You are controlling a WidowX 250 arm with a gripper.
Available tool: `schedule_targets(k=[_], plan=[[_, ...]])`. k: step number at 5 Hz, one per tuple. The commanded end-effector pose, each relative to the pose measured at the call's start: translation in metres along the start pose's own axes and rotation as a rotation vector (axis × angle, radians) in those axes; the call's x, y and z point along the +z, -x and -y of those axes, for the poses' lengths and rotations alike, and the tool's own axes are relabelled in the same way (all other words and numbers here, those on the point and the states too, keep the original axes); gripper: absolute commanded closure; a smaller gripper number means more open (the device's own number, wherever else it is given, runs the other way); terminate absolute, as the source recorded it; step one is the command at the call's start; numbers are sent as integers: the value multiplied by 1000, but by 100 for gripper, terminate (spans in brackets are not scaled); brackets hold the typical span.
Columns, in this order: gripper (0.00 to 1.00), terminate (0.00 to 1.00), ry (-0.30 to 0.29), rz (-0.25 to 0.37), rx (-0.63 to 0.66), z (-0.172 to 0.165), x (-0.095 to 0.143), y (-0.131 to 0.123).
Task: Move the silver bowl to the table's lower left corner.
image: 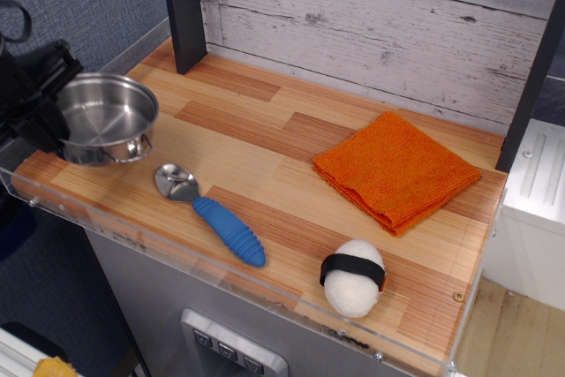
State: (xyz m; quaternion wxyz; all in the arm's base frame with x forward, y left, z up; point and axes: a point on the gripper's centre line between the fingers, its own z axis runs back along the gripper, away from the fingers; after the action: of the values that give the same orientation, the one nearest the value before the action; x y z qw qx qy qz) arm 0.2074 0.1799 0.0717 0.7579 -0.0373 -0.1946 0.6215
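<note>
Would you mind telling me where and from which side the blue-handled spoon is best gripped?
Probably the ribbed blue handle, pinched across its width from straight above. The spoon lies flat on the table, so nothing can slip beneath it; the handle is its thickest part, and its ribs should resist sliding. The shiny metal head is thin and slick.
</note>
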Motion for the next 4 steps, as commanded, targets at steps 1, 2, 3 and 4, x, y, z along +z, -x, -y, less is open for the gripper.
schedule_targets(k=[1, 2, 3, 4], plan=[[100, 0, -7, 5, -6, -2, -14, -3], [100, 0, -20, -12, -13, -8, -28, -2], [100, 0, -41, -32, -17, -14, -40, -5], [100, 0, -51, -39, -4, -17, -44, -8]])
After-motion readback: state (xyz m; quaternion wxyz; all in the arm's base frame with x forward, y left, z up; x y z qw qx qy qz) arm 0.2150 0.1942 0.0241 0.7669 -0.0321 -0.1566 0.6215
